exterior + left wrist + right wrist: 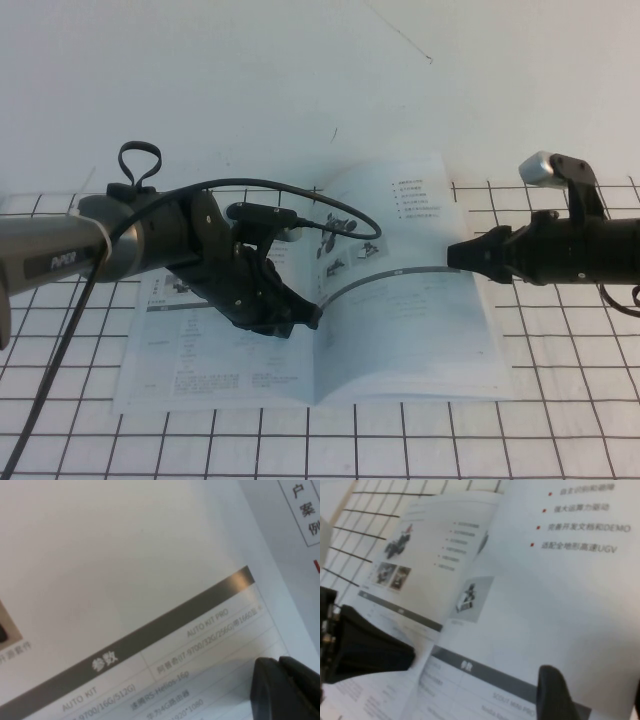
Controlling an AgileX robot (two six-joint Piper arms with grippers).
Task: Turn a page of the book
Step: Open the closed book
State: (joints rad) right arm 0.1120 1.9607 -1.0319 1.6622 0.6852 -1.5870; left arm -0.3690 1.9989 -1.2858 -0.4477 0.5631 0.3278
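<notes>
**Inspector:** On the gridded table (560, 400), position of the book (400, 360)?

**Onlooker:** It lies open and flat, spine running away from the robot. One leaf, the page (385, 225), stands lifted and curled over the gutter, its printed grey bar arcing from the left gripper (312, 318) toward the right gripper (452, 256).

**Inspector:** Left gripper, state and place?

**Onlooker:** It sits low over the left-hand half of the book, tips at the gutter, right where the printed grey bar begins. The left wrist view shows its dark fingertips (287, 687) drawn together with no gap, at the edge of a sheet carrying a grey bar (150, 630). Whether paper is pinched between them, I cannot tell.

**Inspector:** Right gripper?

**Onlooker:** It hangs above the right-hand half of the book, pointing toward the left gripper. The far end of the printed grey bar reaches its tip. Two dark fingers show apart in the right wrist view, so it stands open.
</notes>
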